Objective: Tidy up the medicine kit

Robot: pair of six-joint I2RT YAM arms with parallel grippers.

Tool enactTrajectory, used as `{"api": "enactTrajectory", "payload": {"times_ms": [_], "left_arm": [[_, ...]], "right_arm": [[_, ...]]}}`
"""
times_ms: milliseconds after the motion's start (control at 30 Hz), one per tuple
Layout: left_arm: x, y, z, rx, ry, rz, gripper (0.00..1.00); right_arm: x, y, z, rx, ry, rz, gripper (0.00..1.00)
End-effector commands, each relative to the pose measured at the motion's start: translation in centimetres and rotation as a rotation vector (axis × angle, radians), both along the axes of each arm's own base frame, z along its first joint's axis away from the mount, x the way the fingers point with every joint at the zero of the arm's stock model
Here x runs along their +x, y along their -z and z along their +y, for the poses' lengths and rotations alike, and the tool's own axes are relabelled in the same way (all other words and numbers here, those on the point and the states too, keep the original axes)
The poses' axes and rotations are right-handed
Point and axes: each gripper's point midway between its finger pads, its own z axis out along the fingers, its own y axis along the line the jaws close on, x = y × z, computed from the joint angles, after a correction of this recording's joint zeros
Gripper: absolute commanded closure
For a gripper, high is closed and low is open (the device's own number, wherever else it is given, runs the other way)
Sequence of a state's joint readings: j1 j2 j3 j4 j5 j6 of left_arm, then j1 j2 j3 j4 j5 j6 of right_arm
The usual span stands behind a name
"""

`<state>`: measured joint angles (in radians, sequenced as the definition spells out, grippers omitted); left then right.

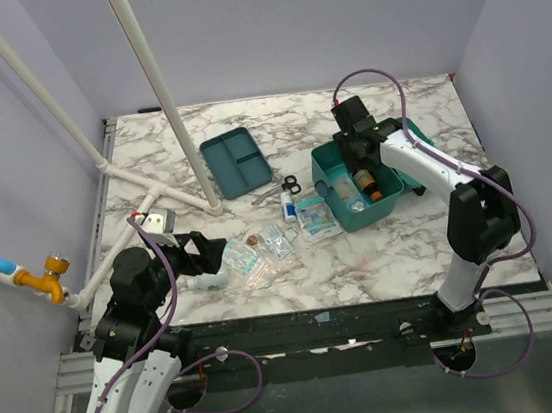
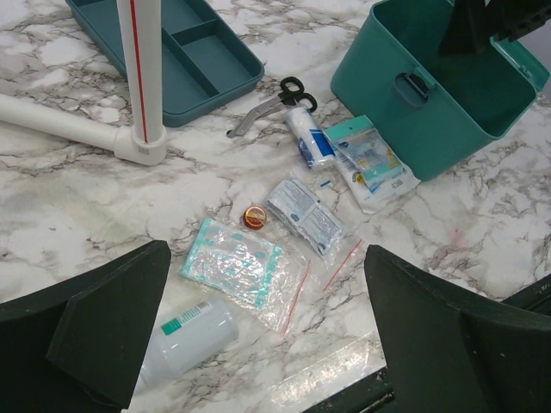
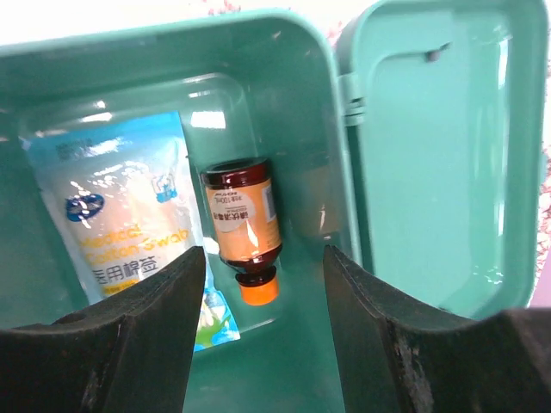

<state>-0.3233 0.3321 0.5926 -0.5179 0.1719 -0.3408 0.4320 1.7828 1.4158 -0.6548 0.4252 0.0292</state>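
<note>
- Your R gripper [image 3: 263, 254] hangs over the open medicine kit [image 2: 379, 103]. Fingers are apart and grip nothing.
- The kit sits right of centre on the marble table [image 1: 412, 250], w/ its lid [image 3: 439, 155] swung back on the hinge.
- Inside the kit, a brown bottle [image 3: 244, 219] w/ an orange cap lies on its side near the hinge wall. A blue-white cotton swab pack [image 3: 120, 215] lies flat just beside it.
- Your L gripper [image 2: 265, 254] is spread wide over the near-left table, nothing between the fingers.
- Under it: a white plastic bottle [image 2: 194, 340] on its side, a bagged dressing [image 2: 237, 267], a small round tin [image 2: 255, 217] and sachets [image 2: 306, 215].
- Outside the kit, a blue-white packet [image 2: 370, 163] touches its wall. A bandage roll [image 2: 308, 138] and scissors [image 2: 275, 103] lie just beside.
- The flat divided tray [image 1: 236, 161] sits apart, left of the kit, by the white pipe stand [image 2: 138, 77].
</note>
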Motion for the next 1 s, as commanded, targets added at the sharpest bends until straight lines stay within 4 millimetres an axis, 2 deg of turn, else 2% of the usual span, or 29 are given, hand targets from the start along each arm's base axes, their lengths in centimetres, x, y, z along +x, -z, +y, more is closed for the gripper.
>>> {"api": "enactTrajectory", "payload": {"times_ms": [0,100,233,367,533,667,767,867,967], "left_arm": [[-0.1,-0.2,-0.5,-0.003,0.031,-0.012,0.02],[-0.1,-0.1,-0.5,0.000,0.030,-0.008,0.02],[0.0,0.0,-0.4,0.001,0.023,-0.004,0.01],[0.1,0.1,-0.4,0.005,0.019,0.003,0.01],[0.1,0.2,-0.3,0.008,0.014,0.008,0.01],[0.1,0.2,0.0,0.011,0.001,0.007,0.02],[0.2,0.0,0.2,0.011,-0.012,-0.002,0.02],[0.2,0.0,0.3,0.011,-0.020,-0.005,0.01],[0.2,0.0,0.4,0.014,-0.024,-0.002,0.01]], "right_arm": [[0.1,-6.6,0.5,0.089,0.003,-0.120,0.40],[-0.3,-9.5,1.3,0.161,-0.010,-0.161,0.39],[-1.5,-12.6,3.5,0.255,-0.061,-0.208,0.39],[-3.6,-15.2,7.0,0.382,-0.153,-0.243,0.39],[-6.6,-16.6,11.8,0.449,-0.259,-0.250,0.38],[-9.3,-16.4,16.0,0.505,-0.335,-0.220,0.38],[-11.1,-15.3,18.9,0.569,-0.375,-0.179,0.38],[-13.2,-12.7,21.8,0.579,-0.414,-0.121,0.38],[-14.5,-9.2,23.4,0.550,-0.408,-0.061,0.38]]}}
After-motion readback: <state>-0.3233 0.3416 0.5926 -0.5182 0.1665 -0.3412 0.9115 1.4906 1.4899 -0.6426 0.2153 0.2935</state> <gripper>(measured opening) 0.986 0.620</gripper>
